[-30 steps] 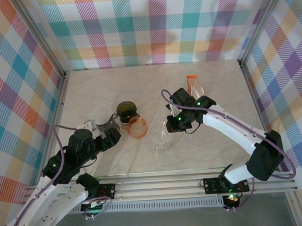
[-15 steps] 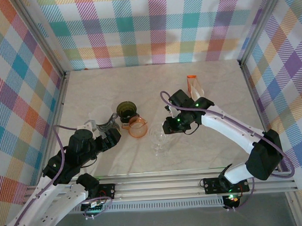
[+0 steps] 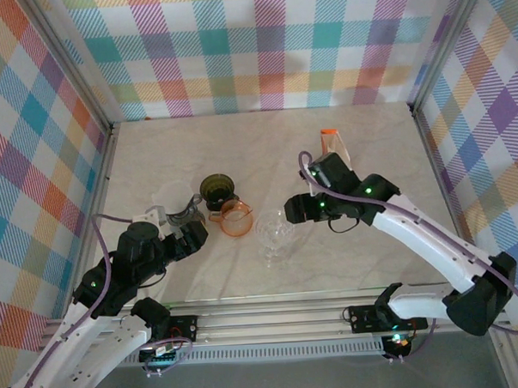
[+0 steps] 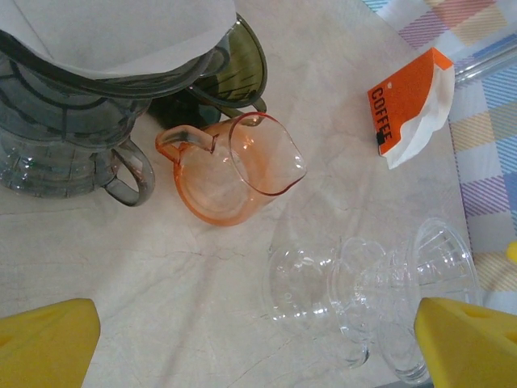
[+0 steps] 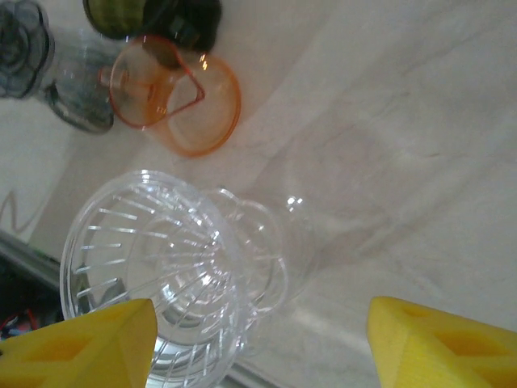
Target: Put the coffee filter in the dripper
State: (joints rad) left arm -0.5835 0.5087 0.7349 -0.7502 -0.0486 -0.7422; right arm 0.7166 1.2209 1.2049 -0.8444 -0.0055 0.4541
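A clear ribbed dripper stands on a clear glass stand mid-table, free of both grippers. My right gripper hangs open just right of it, its yellow pads wide apart. A white paper coffee filter sits in a grey dripper at the left. More white filters poke from an orange COFFEE packet at the back right. My left gripper is open beside the grey dripper, holding nothing.
An orange glass pitcher and a dark green dripper stand between the grey dripper and the clear one. Checked walls close the table on three sides. Bare marble lies at the back and right front.
My right gripper has opened, let go of the clear dripper and drawn back to the right. The dripper stays upright on its glass stand. The left arm has not moved.
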